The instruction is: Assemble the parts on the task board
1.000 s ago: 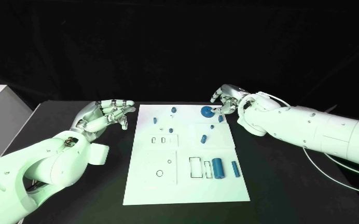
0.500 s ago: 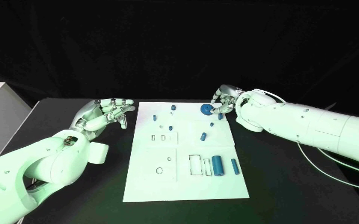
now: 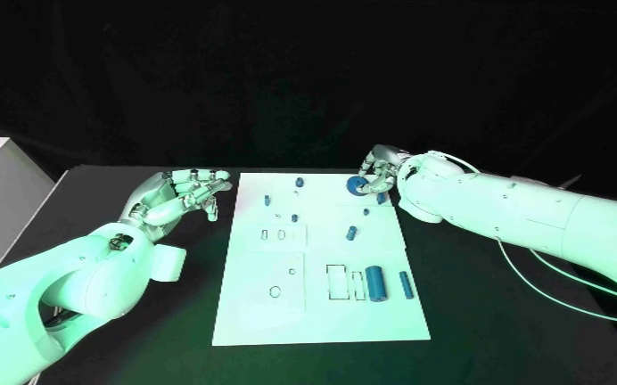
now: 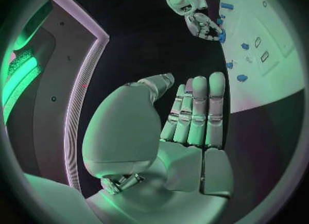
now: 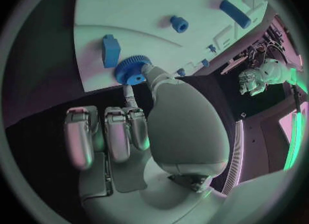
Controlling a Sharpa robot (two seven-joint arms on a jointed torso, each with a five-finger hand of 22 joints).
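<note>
The white task board [image 3: 322, 314] lies in the middle of the black table. My right hand [image 3: 382, 171] is at the board's far right corner and reaches for a blue gear [image 3: 355, 186] [image 5: 132, 69] with thumb and a finger, low over the board. A small blue block [image 5: 110, 50] lies just beside the gear. A thick blue cylinder [image 3: 374, 283] and a thin rod [image 3: 404, 284] lie near the board's right edge, with several small blue pieces farther back. My left hand [image 3: 180, 194] [image 4: 193, 116] hovers beside the board's far left corner, fingers side by side, holding nothing.
A white box [image 3: 11, 191] stands at the table's left edge. A thin cable [image 3: 550, 271] trails under the right arm. Bare black table [image 3: 501, 340] shows on both sides of the board.
The right hand has shifted slightly left along the board's far edge and come down to the gear. The left hand has stayed where it was.
</note>
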